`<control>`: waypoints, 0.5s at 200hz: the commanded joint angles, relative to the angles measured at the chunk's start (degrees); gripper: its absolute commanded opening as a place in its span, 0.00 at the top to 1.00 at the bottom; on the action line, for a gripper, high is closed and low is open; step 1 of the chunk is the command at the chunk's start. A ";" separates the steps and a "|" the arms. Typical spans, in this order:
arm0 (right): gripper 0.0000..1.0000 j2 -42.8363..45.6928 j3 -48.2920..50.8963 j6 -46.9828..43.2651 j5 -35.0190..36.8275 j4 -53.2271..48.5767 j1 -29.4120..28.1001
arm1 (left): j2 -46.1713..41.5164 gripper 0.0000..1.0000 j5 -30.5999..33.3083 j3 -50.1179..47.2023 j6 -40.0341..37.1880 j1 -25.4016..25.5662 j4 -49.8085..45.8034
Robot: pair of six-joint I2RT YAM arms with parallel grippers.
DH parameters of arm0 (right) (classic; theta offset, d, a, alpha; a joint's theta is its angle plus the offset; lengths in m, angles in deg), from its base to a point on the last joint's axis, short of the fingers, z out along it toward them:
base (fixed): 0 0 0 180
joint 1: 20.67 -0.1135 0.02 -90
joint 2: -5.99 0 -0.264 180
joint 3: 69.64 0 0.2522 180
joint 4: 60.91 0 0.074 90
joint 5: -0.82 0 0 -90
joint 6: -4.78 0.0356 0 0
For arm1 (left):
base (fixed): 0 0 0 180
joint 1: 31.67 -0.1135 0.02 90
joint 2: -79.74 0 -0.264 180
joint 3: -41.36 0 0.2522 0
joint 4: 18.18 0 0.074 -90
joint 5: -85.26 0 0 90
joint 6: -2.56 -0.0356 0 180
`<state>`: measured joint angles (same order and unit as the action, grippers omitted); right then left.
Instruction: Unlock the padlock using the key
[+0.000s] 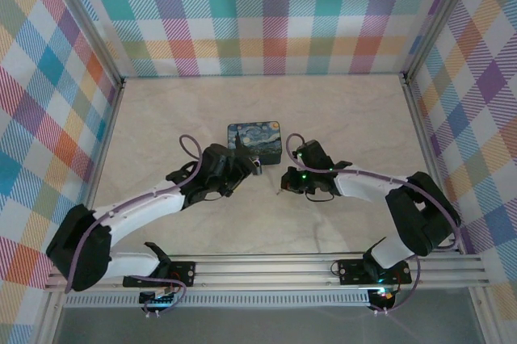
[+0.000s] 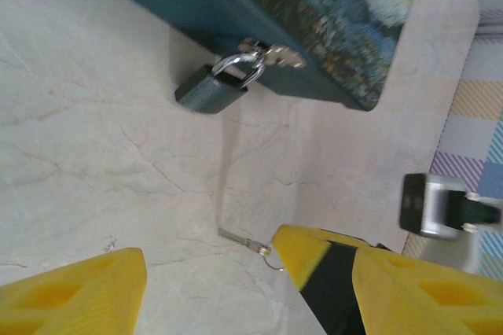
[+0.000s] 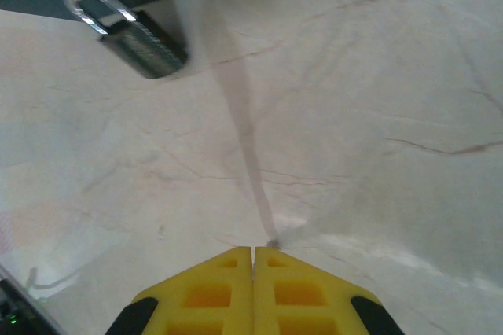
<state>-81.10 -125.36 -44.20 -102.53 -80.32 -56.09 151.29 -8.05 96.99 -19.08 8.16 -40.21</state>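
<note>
**Fig. – Padlock on box hasp, key at R fingertips, R gripper clenched**

**L side.** The L gripper (image 1: 242, 168) is seen from above just beside the near edge of the box (image 1: 254, 139), approx. at mid-table (image 1: 339, 118). In the L wrist view its yellow fingers (image 2: 86, 292) are spread well apart w/ the R gripper's fingertip and the key seen between them. It is released and nothing is grasped.

**Centre.** The padlock (image 2: 208, 90) is hung by its silver shackle through the hasp (image 2: 275, 56) on the box's dark side wall. Its dark body is tilted and rests low against the table, touching or nearly touching the box. The shackle is seen closed. In the R wrist view the padlock is found at top L, under the box edge.

The key (image 2: 240, 237) is seen in the L wrist view as a thin grey stem w/ a small ring. It sticks out from the tip of the R gripper's closed fingers, nearer the arms than the padlock and apart from it.

**R side.** The R gripper (image 3: 253, 250) is seen w/ both fingers pressed flush together, i.e. clenched. A tiny grey speck is seen at the fingertips. It is the key, pinched there. From above, the R gripper is placed near the box's near R corner, facing the L gripper.
</note>
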 commanded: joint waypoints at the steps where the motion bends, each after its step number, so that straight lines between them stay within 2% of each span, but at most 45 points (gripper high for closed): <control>1: 0.93 -0.94 0.47 -3.25 1.59 -3.84 1.11 | -2.64 0.29 3.52 2.41 -4.52 -0.94 -6.69; 42: 0.70 -0.60 -1.39 -4.78 3.40 -8.08 1.43 | -2.35 0.28 2.79 2.53 -5.01 -1.25 -6.47; 100: 0.59 -1.39 -3.92 -9.96 2.89 -12.73 1.27 | -3.14 0.28 2.88 1.90 -5.34 -1.39 -6.53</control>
<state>-81.58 -127.04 -50.59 -99.25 -89.59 -54.71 149.00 -6.10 98.46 -22.86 7.40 -45.44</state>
